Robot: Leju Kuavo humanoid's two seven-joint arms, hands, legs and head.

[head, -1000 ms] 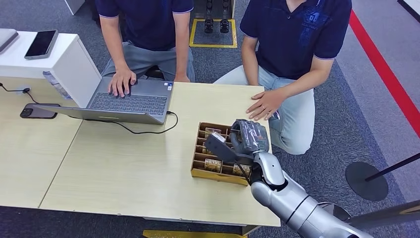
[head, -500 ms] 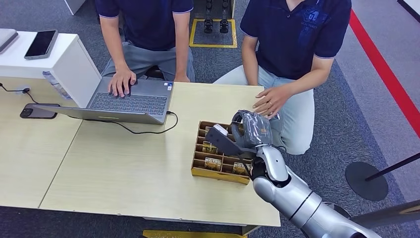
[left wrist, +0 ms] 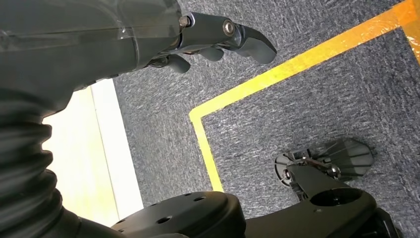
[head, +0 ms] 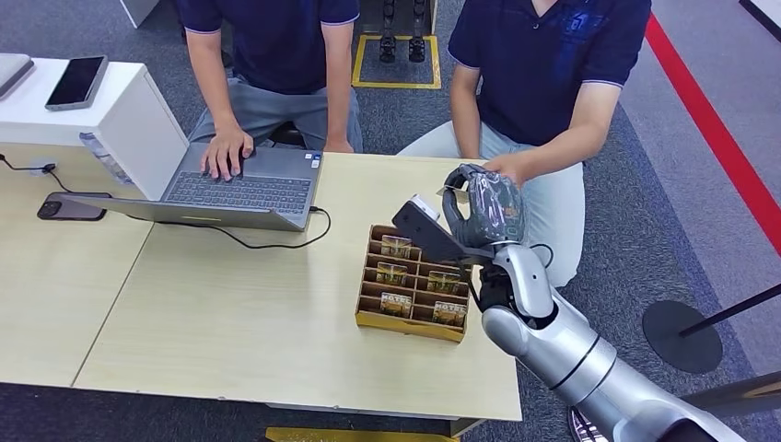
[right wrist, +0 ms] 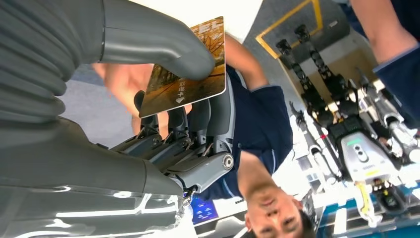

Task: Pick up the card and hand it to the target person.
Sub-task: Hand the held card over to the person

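Note:
My right hand (head: 485, 207) is raised above the table's far right corner and pinches a card (right wrist: 188, 74) between the thumb and the fingers. The card is brown and gold with white print. The person in the dark blue shirt (head: 553, 64) kneels just beyond it, and that person's hand (head: 509, 166) reaches in right behind my right hand. My left hand (left wrist: 198, 34) hangs over grey carpet with its fingers loosely curled and nothing in them.
A wooden compartment box (head: 412, 284) with several cards lies on the table (head: 239, 322) to the left of my right forearm. A laptop (head: 239, 189) with a second person's hand on it stands at the far left. A phone (head: 69, 210) and a white box (head: 110, 110) lie further left.
My right hand has risen from the box with the card and moved toward the kneeling person. That person's hand has lifted off the table and come up to my hand.

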